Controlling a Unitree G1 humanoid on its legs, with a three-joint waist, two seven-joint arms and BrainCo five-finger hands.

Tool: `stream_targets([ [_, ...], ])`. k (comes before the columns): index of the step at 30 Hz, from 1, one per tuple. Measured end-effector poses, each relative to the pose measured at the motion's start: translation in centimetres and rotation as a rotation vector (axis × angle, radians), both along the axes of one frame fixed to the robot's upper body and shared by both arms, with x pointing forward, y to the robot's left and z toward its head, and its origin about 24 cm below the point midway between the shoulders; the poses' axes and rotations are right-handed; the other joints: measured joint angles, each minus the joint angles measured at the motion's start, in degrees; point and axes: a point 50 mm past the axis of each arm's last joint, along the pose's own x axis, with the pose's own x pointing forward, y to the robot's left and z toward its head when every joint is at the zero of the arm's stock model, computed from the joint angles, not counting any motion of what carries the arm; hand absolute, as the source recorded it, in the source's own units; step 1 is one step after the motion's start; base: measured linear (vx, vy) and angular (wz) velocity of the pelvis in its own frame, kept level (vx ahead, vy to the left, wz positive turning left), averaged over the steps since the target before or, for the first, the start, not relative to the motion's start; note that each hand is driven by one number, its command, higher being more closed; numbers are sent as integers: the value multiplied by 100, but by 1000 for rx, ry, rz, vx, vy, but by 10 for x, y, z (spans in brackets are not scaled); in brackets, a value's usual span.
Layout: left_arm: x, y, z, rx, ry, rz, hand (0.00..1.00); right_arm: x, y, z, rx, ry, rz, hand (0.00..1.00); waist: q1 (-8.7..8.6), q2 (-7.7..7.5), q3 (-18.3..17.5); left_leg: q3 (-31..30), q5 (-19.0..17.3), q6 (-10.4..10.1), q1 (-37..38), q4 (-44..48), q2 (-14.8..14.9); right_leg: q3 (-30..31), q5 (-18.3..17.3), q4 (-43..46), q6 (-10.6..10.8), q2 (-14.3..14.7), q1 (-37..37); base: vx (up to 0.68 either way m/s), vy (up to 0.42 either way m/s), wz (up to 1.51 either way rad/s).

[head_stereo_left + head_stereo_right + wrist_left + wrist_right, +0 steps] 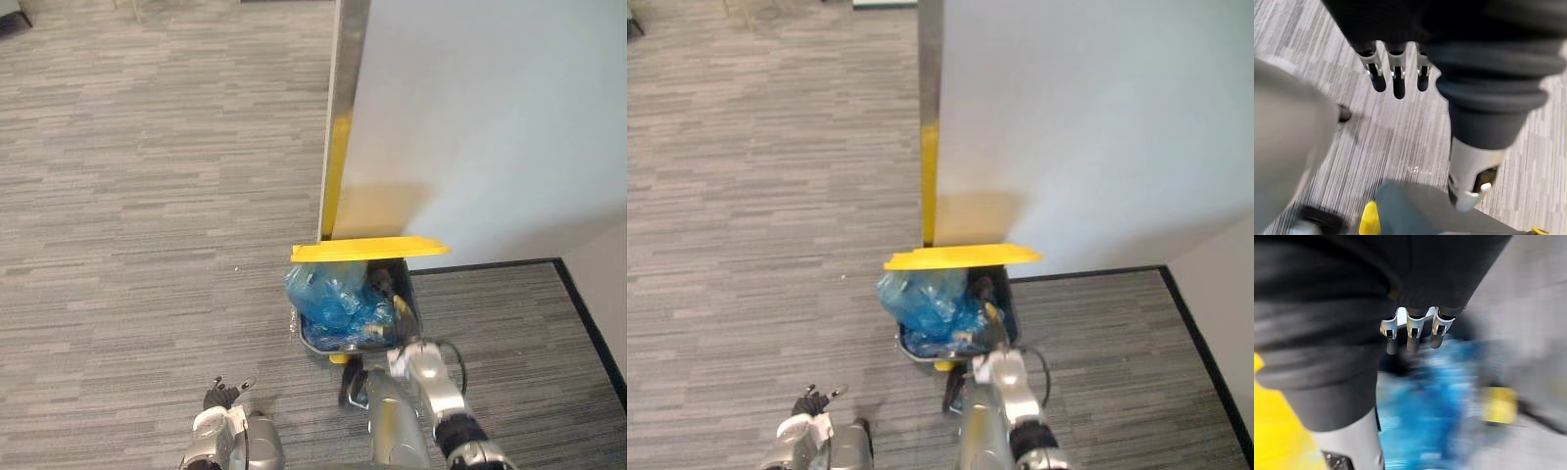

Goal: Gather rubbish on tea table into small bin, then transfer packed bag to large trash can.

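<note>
We are seeing the blue bag (pixel 333 299) lying in the large trash can (pixel 321 345), just ahead of our right hand (pixel 1410 328), below the open yellow lid (pixel 370 250). We cannot tell whether this hand is gripping it. Our left hand (pixel 1397 71) is hanging wide, holding nothing, well apart from the bag.

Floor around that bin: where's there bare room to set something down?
Wide bare carpet left of the trash can; a narrower strip on its right, along the wall. The can is crowded: blue bag inside, right hand at it.
</note>
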Motion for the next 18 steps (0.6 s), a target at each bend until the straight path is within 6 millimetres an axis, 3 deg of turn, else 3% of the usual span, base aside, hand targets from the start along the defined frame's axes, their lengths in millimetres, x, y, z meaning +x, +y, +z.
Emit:
stream_targets([
  [1, 2, 2, 0, -5, -1, 18, 0, -14, -6, -9, -8, 68, -32, 0, 25, -7, -44, 9, 44, -51, -36, -22, 57, -110, -266, -408, 52, 173, 222, -52, -264, -19],
  [2, 1, -7, -3, -44, 18, 47, 0, -27, -14, -18, -17, 140, -82, 0, 70, 231, -182, 33, 158, 70, -63, -219, 240, -171, -362, -1160, 13, 462, 439, -45, -188, -54],
  [4, 2, -17, -5, -74, 19, 53, 0, -37, -27, -22, -58, 190, -123, 0, 53, 323, -285, 342, 332, 331, -65, -516, 142, -207, -393, -2251, -199, 625, 694, -57, -72, -70],
  [5, 4, -20, -5, -84, 22, 46, 0, -41, -32, -23, -69, 207, -147, 0, 44, 341, -282, 447, 442, 379, -4, -678, 125, -209, -382, -2698, -432, 686, 829, -113, -42, -55],
  [7, 8, -26, -5, -106, 14, 32, 0, -48, -40, -24, -76, 224, -194, 0, -18, 381, -302, 455, 571, 415, 177, -878, 126, -215, -254, -2886, -467, 735, 964, -180, -21, -24],
  [12, -11, -22, -11, -105, 55, 58, 0, -64, -49, -29, -77, 270, -248, 0, -21, 427, -526, 491, 613, 397, 293, -1102, 97, -220, -71, -3447, -235, 773, 1214, -137, 68, -1],
  [18, -33, -10, -16, -92, 113, 97, 0, -66, -51, -29, -79, 278, -256, 0, -24, 455, -589, 623, 707, 500, 331, -1298, -191, -73, 293, -3797, -121, 537, 1292, 4, 132, -7],
])
